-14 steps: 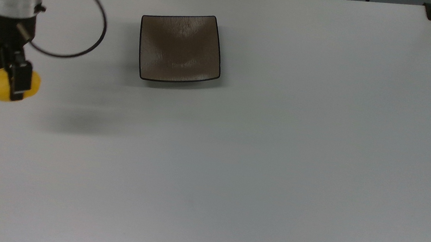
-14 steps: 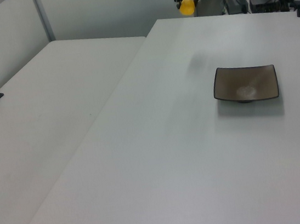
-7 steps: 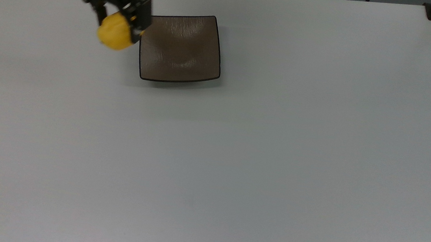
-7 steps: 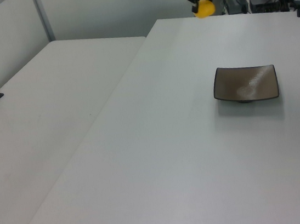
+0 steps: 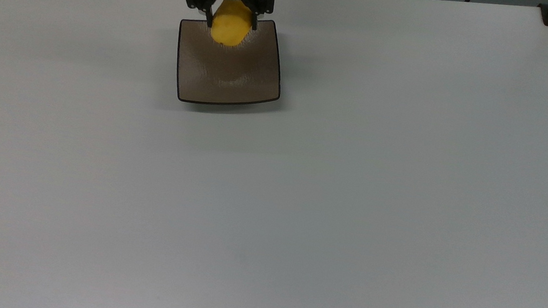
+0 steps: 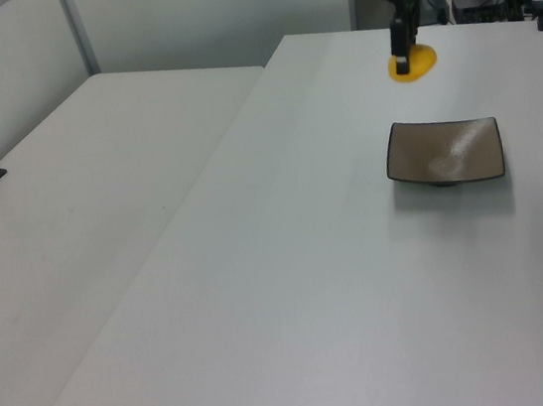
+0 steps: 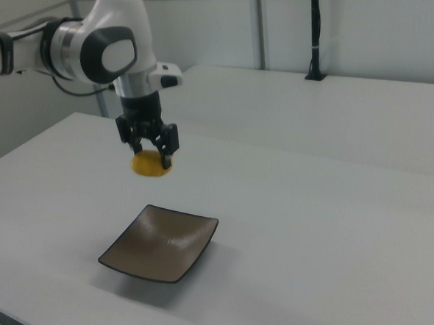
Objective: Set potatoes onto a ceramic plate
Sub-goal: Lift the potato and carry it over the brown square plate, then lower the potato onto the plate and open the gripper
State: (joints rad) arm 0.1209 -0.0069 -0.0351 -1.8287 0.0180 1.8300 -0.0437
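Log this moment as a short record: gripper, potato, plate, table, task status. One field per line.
gripper: gripper shut on the potato, held in the air
potato: yellow potato gripped, raised clear of the plate; in the top view it overlaps the plate's upper edge
plate: square brown plate flat on the table, nothing in it
table: white table, bearing the plate
task status: potato not yet set down on the plate
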